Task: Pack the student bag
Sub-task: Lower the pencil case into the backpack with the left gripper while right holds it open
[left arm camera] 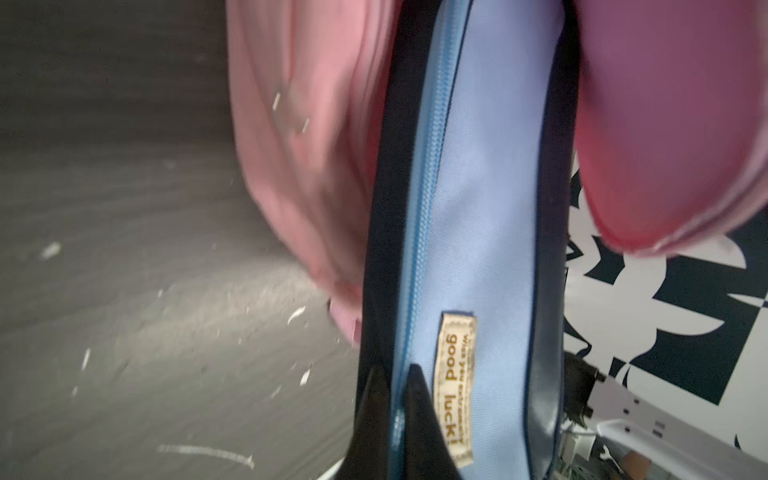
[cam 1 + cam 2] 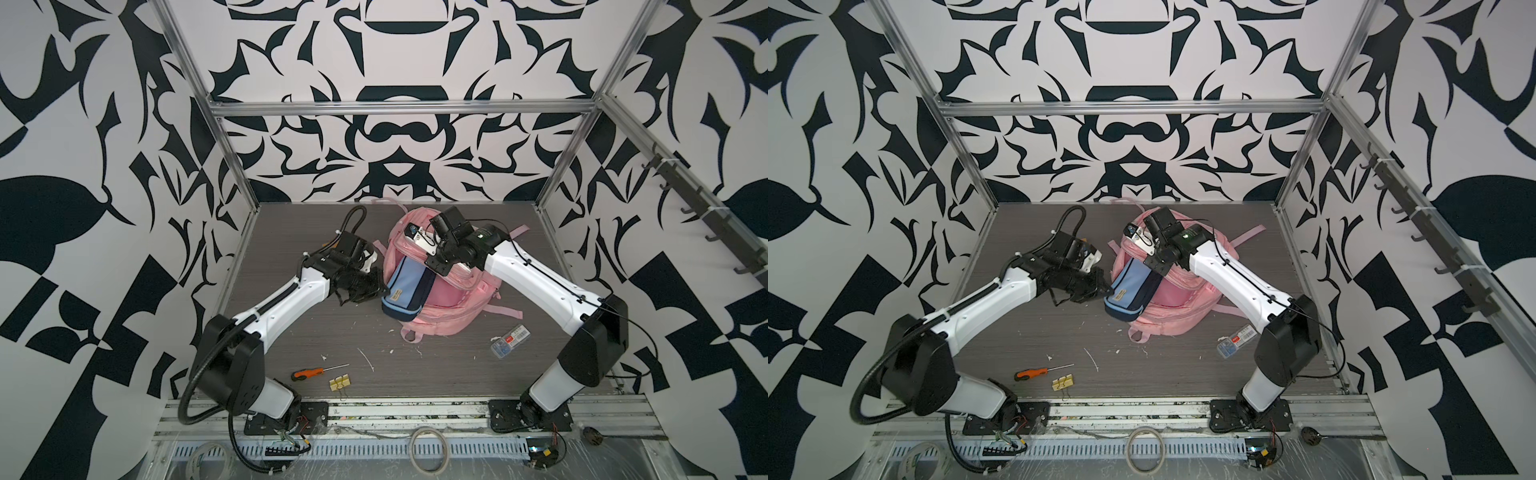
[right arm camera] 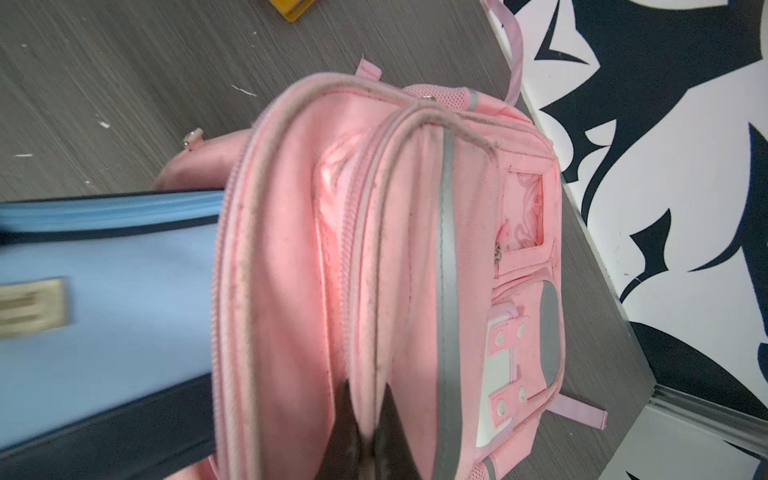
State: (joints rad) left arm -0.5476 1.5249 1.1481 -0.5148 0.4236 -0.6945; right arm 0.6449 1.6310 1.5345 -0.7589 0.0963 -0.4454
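Note:
The student bag (image 2: 453, 309) (image 2: 1177, 313) is a pink backpack lying at the back middle of the table with its main pocket gaping towards the left. A blue pencil case (image 2: 405, 286) (image 2: 1129, 291) sticks halfway into that opening. My left gripper (image 2: 380, 286) (image 1: 395, 374) is shut on the case's zip edge (image 1: 424, 249) at its outer end. Over the bag, my right gripper (image 2: 438, 266) (image 3: 368, 399) is shut on the pink piped rim (image 3: 374, 249) of the bag's front flap and holds it raised. The case's inner end is hidden inside the bag (image 3: 291, 249).
An orange-handled screwdriver (image 2: 309, 373) and yellow binder clips (image 2: 340, 381) lie at the front left. A clear plastic box (image 2: 510, 340) sits at the right near the right arm's base. White scraps dot the table (image 2: 291, 249). Metal frame posts bound the sides.

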